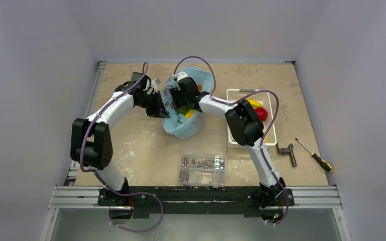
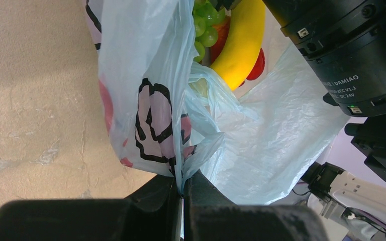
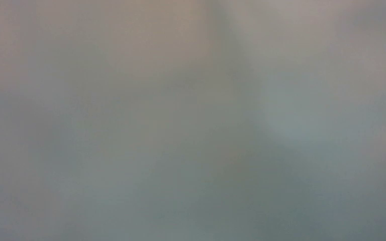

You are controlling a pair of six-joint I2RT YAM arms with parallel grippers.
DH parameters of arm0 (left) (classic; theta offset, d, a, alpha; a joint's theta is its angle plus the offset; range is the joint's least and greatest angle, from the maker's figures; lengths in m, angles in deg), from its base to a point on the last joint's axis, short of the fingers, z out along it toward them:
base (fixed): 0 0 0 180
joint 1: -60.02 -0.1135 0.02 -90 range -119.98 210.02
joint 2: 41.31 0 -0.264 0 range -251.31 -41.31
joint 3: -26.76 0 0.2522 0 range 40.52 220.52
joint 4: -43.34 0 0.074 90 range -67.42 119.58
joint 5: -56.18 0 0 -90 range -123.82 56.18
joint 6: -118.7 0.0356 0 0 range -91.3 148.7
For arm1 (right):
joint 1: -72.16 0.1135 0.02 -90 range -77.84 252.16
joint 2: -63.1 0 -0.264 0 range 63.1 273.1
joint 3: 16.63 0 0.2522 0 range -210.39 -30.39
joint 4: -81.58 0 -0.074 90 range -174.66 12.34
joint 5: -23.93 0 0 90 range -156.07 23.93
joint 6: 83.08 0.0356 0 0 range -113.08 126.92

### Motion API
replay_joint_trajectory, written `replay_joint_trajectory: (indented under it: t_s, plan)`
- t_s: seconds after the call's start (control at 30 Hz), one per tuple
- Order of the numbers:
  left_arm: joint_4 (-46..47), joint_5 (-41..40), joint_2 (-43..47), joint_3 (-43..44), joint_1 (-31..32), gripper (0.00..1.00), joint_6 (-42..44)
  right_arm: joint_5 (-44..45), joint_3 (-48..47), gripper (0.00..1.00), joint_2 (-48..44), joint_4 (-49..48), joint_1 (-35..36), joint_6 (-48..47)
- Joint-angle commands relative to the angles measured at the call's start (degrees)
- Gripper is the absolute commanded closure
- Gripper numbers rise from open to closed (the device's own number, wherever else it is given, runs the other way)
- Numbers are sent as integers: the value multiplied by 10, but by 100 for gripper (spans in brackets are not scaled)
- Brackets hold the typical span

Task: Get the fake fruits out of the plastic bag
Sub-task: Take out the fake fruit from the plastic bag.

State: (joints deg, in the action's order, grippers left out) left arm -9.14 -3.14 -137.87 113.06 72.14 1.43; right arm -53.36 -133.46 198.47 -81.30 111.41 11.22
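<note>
Left end effector (image 2: 182, 193) pinches the plastic bag (image 2: 146, 65); right end effector (image 1: 185, 100) seems inside it, grip unclear.

Your top view looks down from behind; left wrist view, close past its fingers (image 2: 151, 203), shares the plastic bag (image 1: 185, 129); right wrist blurs.

Fake fruits (image 2: 237, 45) in plastic bag (image 1: 186, 129); basket (image 1: 241, 90) right; compartment box (image 1: 202, 169) nearer.

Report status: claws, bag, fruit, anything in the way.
Left claw shut on plastic bag edge. Right claw down in bag mouth, state unseen, wrist view blurred. Banana, grapes, red fruit inside. Bag folds crowd the fruit.
</note>
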Motion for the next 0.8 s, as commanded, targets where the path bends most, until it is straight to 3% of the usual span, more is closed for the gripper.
replay_joint_trajectory:
  t_s: [0.0, 0.07, 0.27, 0.53, 0.77]
  plan:
    - [5, 9, -5, 17, 2, 100, 6, 24, -14, 53, -43, 5, 0, -11]
    - [6, 10, -6, 16, 2, 100, 5, 23, -6, 66, -62, 8, 0, -11]
    - [7, 11, -2, 16, 2, 100, 5, -8, 57, 88, -124, 12, 1, 10]
    - [8, 11, -3, 16, 2, 100, 4, -81, 133, 100, -210, 12, 1, 35]
    - [9, 13, -2, 15, 2, 100, 3, -215, 141, 100, -267, -7, 0, 96]
